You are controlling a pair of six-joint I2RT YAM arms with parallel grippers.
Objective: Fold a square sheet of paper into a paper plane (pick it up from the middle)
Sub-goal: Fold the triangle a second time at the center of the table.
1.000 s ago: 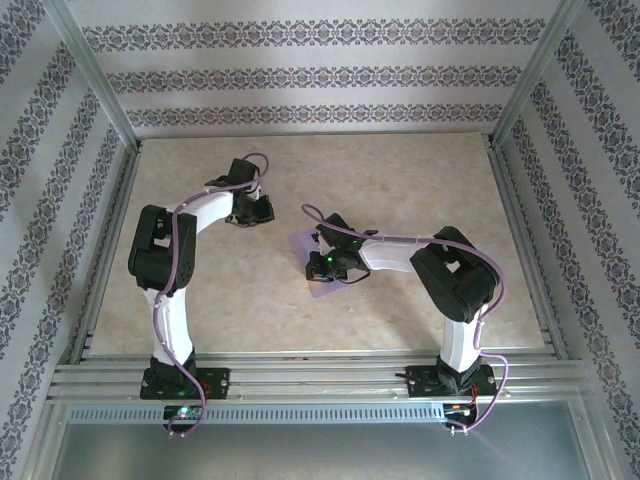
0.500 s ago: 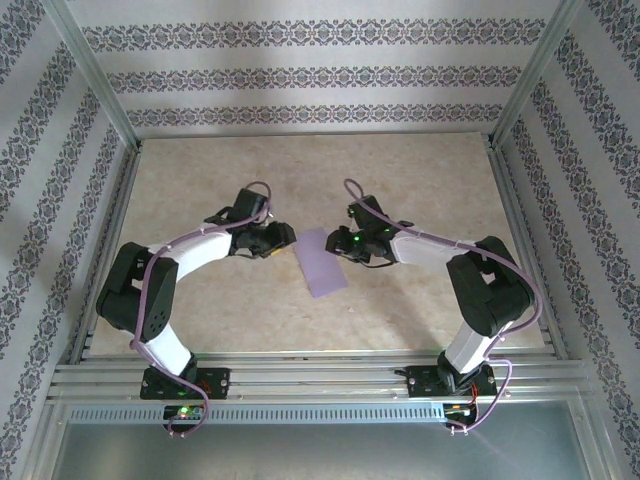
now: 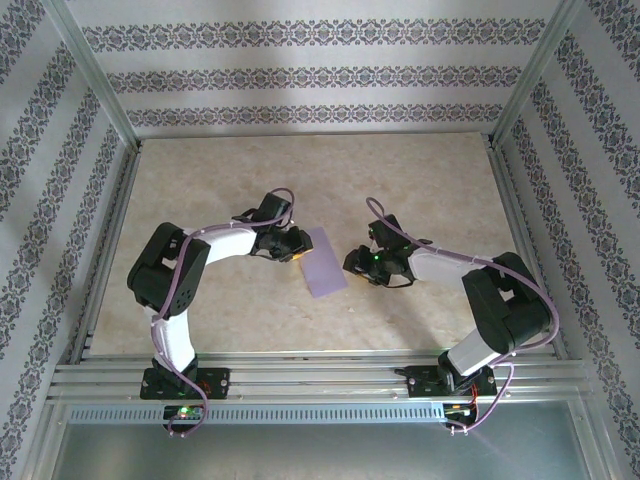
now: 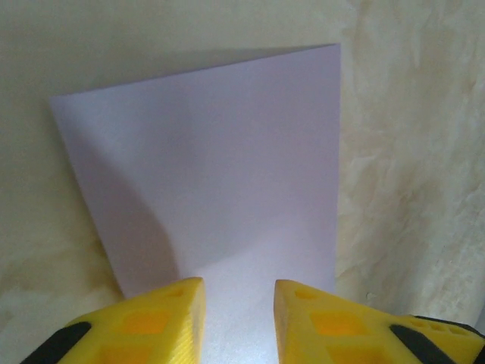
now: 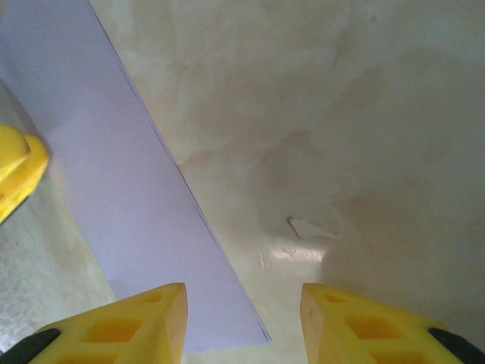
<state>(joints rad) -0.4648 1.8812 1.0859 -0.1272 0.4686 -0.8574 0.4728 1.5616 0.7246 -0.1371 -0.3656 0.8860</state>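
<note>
Lying flat on the pale marbled worktop [image 3: 200, 170], the sheet of paper [image 3: 322, 262] sits between the two arms, a little nearer the front edge than the middle. From above it reads as a pale lavender rectangle, clearly longer than it is wide, with its long sides running away from the arm bases and leaning slightly to the left. Its surface is matte and plain, with straight edges and sharp corners.

In the left wrist view the sheet of paper [image 4: 220, 167] shows an even lavender face. A soft grey shadow falls across its lower left part, and there is a brighter patch close to the fingers. No crease crosses the visible face.

The left hand [image 3: 299, 249] is at the sheet's left long edge. Its yellow fingers [image 4: 163, 318] stand a narrow gap apart, with paper showing flat under that gap and nothing pinched between them. Whether the tips press on the sheet cannot be told.

The right hand [image 3: 351, 262] is just beside the right long edge. In its own view the right hand [image 5: 241, 292] has its fingers set wider apart, holding nothing. The sheet of paper [image 5: 114, 189] runs as a slanted strip on the left, and one corner lies between the fingertips. A yellow fingertip of the left hand [image 5: 15, 171] shows at that sheet's far side.
</note>
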